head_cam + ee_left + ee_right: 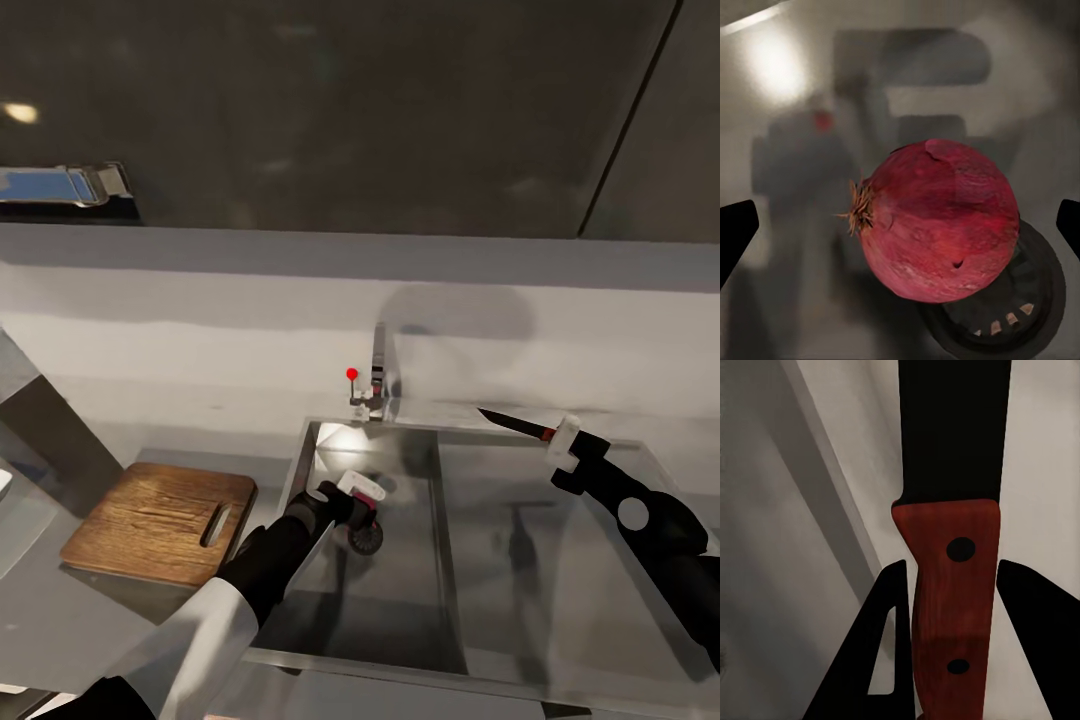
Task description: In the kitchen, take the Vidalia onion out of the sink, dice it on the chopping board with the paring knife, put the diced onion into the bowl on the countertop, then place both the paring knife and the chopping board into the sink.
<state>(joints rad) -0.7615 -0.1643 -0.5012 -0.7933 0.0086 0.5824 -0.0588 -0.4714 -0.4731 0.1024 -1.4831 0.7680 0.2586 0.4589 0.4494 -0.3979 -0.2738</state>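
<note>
A dark-red Vidalia onion (937,221) lies on the floor of the sink (400,600), partly over the round drain (1020,319). My left gripper (362,512) reaches down into the basin and stands open, its fingertips (735,232) wide on either side of the onion without touching it. My right gripper (560,445) hovers over the drainboard (540,560), shut on the red handle of the paring knife (515,425), whose dark blade points toward the tap. The handle (952,607) sits clamped between the fingers. The chopping board (160,520) lies on the countertop (60,610) left of the sink.
The chrome tap (378,380) with its red dot stands behind the basin against the pale wall. A slanted grey panel (40,430) rises at the far left beside the board. A white sliver (3,482) at the left edge may be the bowl; I cannot tell.
</note>
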